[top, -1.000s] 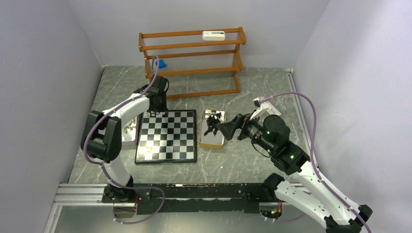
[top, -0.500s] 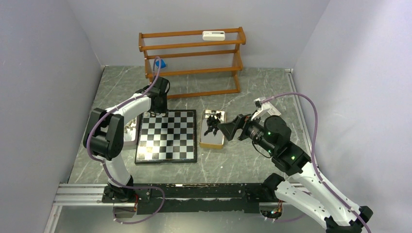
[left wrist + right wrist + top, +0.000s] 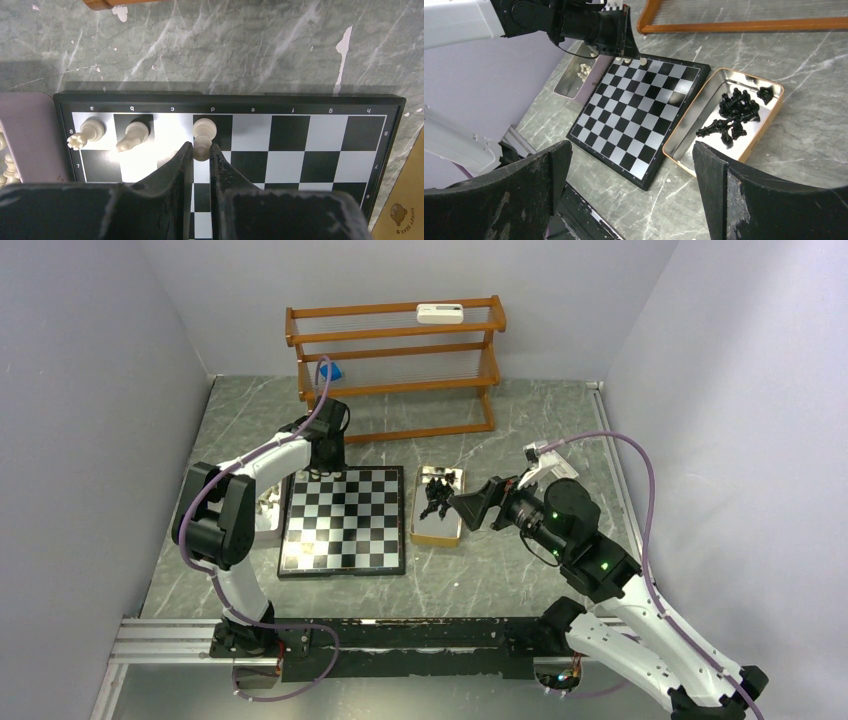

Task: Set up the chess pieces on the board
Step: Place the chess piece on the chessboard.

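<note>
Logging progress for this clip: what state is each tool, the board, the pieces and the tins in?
Left tool: shut on a cream piece.
Cream piece: upright on the board's far row.
Two other cream pieces: standing free on that row.
Board: flat, otherwise bare.
Right tool: open, empty.
Black pieces: heaped in the right tin.
Spare cream pieces: in the left tin.

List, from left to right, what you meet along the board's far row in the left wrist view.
cream piece on a → cream piece on b → bare square c → cream piece on d, its top held in the shut left pincer → bare squares e to h
</note>
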Controlling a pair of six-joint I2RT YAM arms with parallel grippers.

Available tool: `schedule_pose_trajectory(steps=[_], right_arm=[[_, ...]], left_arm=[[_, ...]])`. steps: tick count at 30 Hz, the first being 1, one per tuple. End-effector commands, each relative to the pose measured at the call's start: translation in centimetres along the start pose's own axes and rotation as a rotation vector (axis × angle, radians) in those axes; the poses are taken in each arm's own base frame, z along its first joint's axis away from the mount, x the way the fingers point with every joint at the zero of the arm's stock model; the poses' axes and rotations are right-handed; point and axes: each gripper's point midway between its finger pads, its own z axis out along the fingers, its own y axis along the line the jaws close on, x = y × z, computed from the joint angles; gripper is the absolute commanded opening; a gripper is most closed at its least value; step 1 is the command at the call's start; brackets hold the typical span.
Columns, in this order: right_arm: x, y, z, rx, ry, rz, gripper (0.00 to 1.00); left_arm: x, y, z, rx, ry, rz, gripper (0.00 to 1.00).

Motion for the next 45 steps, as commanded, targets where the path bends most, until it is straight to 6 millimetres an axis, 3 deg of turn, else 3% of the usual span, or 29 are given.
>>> schedule_pose_trajectory(steps=[1,21,33,45], right_arm=[[-0.8,0.4,-0.5,-0.011,-0.03,-0.006,0.96],[-0.7,-0.1,-0.3,0.008,-0.035,0.001,0.96],[-0.7,-0.2,-0.5,0.01,-0.045,-0.001,0.96],[-0.7,-0.4,-0.6,0.016,-0.049,-0.006,0.96]], left_arm=[[-0.4,-1.0,0.2,0.024,-0.01,0.005,0.19],[-0.1,-1.3,0.0,0.024,0.032,0.019,0.23],[-0.5,-1.1,-0.1,0.015,0.021,0.026,0.36],[-2.7,-1.1,-2.6,0.021,-0.039,0.016,0.39]])
